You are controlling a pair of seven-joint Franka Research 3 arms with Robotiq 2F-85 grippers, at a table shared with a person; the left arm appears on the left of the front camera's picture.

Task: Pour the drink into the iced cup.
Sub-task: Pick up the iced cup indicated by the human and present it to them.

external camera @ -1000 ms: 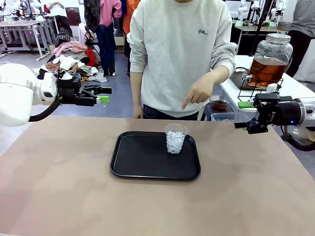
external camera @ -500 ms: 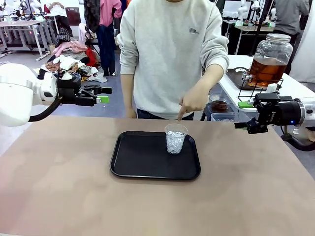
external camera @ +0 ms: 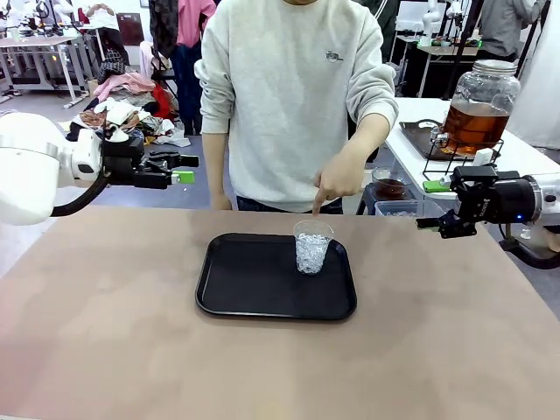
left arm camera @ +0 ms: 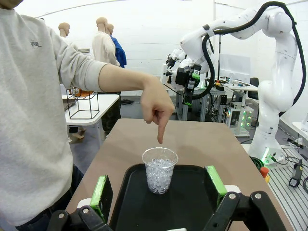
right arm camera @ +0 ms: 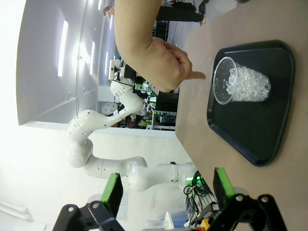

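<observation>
Front view | hand [external camera: 337, 178]: curled, index pointing down just above iced cup [external camera: 312, 248] | empty

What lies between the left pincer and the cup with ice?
Nothing stands there. In the front view, bare table and bare tray part the left pincer from the cup. The person's hand points at the cup from the far side.

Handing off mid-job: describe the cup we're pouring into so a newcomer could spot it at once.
On the brown table lies a black tray; the cup stands upright near its far right corner, alone on it. It is clear plastic packed with ice, and the person's hand points a finger down at its rim.
</observation>
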